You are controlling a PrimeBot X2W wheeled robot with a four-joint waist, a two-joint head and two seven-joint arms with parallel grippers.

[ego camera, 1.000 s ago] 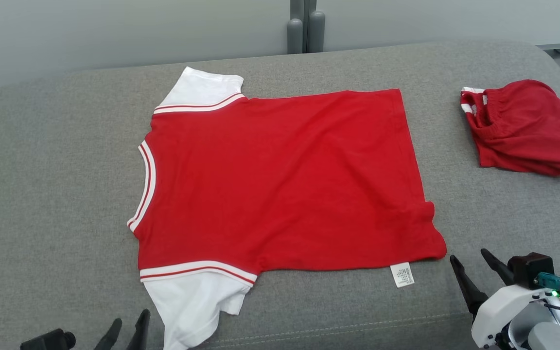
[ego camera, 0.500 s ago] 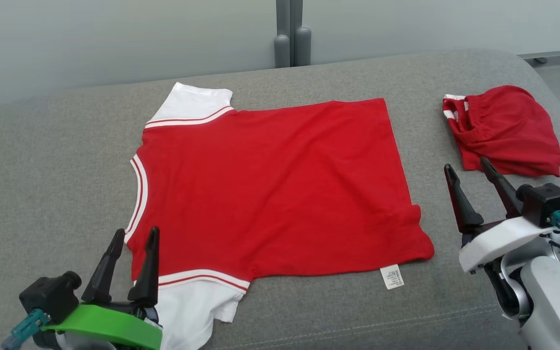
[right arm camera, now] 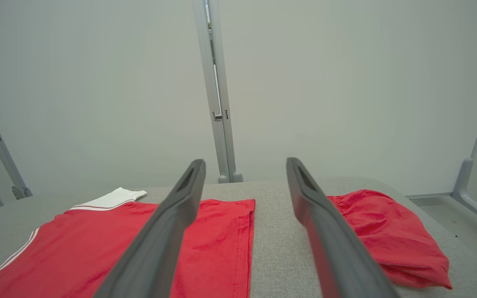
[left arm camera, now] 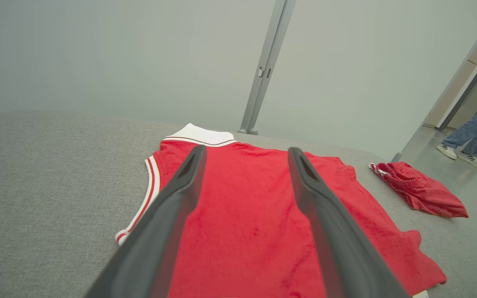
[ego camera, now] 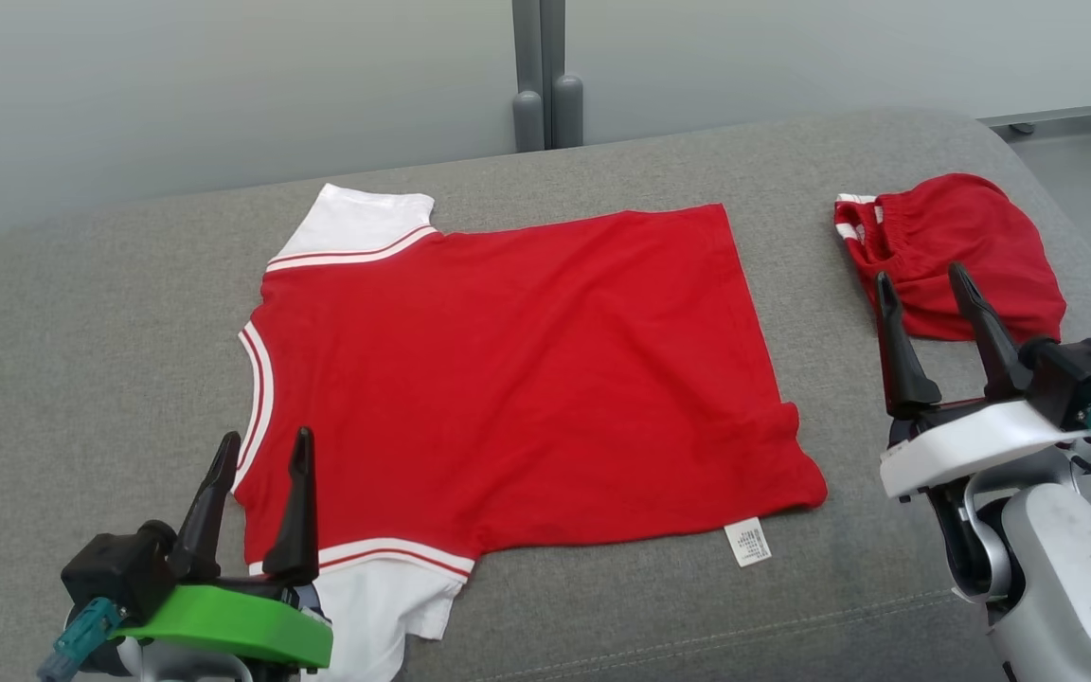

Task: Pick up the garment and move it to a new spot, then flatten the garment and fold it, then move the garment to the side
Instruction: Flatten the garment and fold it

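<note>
**Left pincer (ego camera: 265, 436) and right pincer (ego camera: 920, 273) lifted into view, red shirt (ego camera: 517, 379) flat between them**

Both arms have come up over the last second. The left pincer was just two finger ends at the bottom edge of the head view and now shows whole on its green mount. The right one has climbed from the lower corner. The camera has swung as well, so the cloth's slide across the picture is not a move of its own, and the shirt lies as it did.

Each pincer stands with its jaws wide apart and nothing between them.

The shirt is spread flat on the grey cushion (ego camera: 81, 313), ahead and to the right of the left pincer, with its striped neck opening on that pincer's side. In the head view the left pincer's right finger crosses the shirt's near corner. The near white sleeve (ego camera: 384, 597) lies just right of its mount. How far the fingers clear the cloth cannot be told.

From the right pincer, the shirt's hem lies ahead and to the left, apart from it, and a small white label (ego camera: 747, 543) pokes out at the near hem corner. A crumpled pair of red shorts (ego camera: 972, 246) lies ahead and slightly to the right. Through the right pincer's own jaws a bare strip of cushion shows.

Far to the right in the left wrist view, a person's legs (left arm camera: 474, 132) in jeans and pale shoes stand on the floor.
</note>
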